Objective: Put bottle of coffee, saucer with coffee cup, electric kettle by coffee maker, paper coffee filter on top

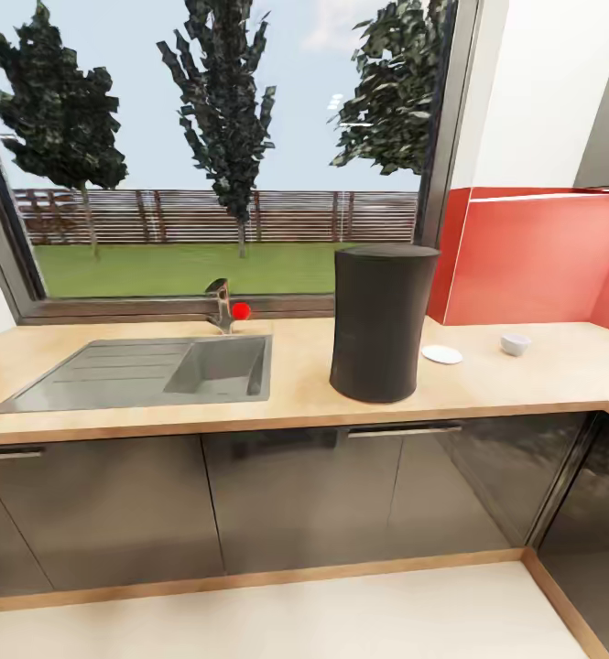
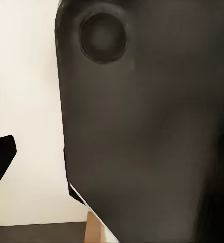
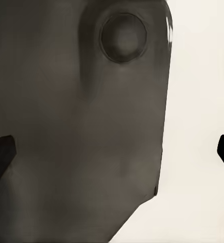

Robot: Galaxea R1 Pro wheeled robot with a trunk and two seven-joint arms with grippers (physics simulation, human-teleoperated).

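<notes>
On the kitchen countertop (image 1: 524, 380), right of the sink (image 1: 139, 371), stands the coffee maker (image 1: 382, 320); the saucer (image 1: 441, 354) lies just beside it, the coffee cup (image 1: 515, 344) farther right, apart. Both grippers' fingers are apart, as I can tell from the wrist views.

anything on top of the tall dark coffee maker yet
The tall dark grey coffee maker has a flat matt top that looks bare, with no white paper filter on it. The top's far edge is seen too obliquely to be sure.

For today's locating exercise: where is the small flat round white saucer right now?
In the head view, the small flat round white saucer lies on the beige countertop, between the tall dark coffee maker and the small white cup.
</notes>
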